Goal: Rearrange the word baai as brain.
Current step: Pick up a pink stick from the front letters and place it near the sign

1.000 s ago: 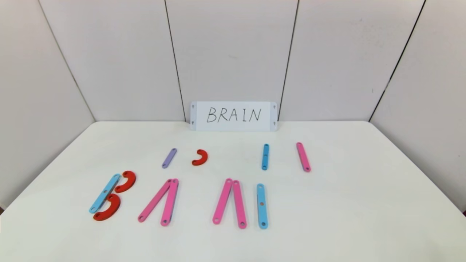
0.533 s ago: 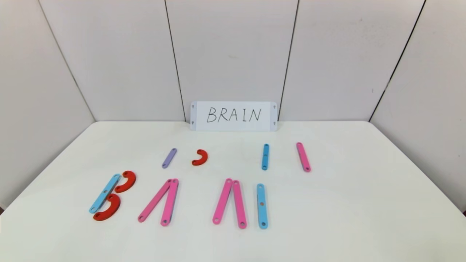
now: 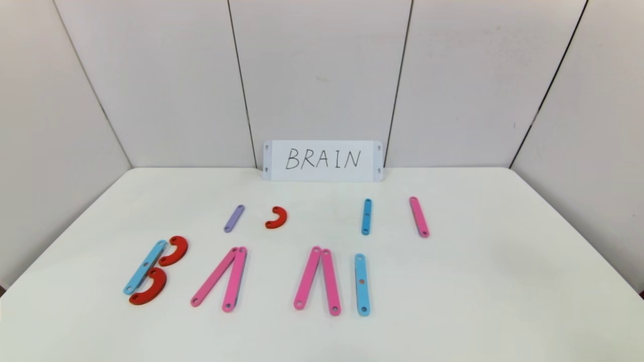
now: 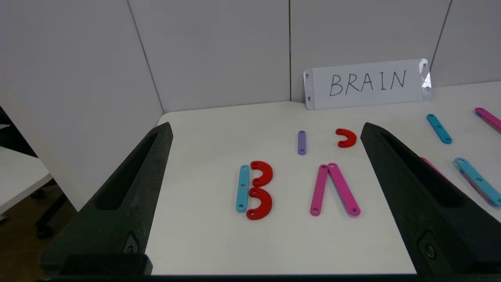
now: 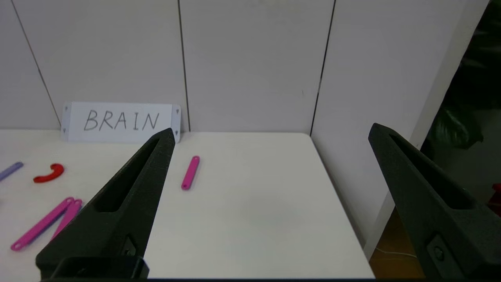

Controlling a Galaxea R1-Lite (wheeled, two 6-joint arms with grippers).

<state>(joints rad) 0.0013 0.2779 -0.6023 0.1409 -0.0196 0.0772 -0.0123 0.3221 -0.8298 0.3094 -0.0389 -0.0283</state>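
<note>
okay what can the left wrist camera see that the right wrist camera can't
Only the left wrist view shows the B, two blue strips and the open left gripper. Only the right wrist view shows the table's right edge and the open right gripper. Both show the card, the purple strip and the spare red curve.

We look at a test space in a lab or office, not a home. A plain white table (image 3: 503,281) is closed on three sides by bare grey panel walls (image 3: 322,75), and a handwritten card (image 3: 322,160) stands at the back. Past the panels we see a wooden floor (image 4: 23,243), another white table (image 4: 19,176) and a dark plant (image 5: 458,125).
</note>
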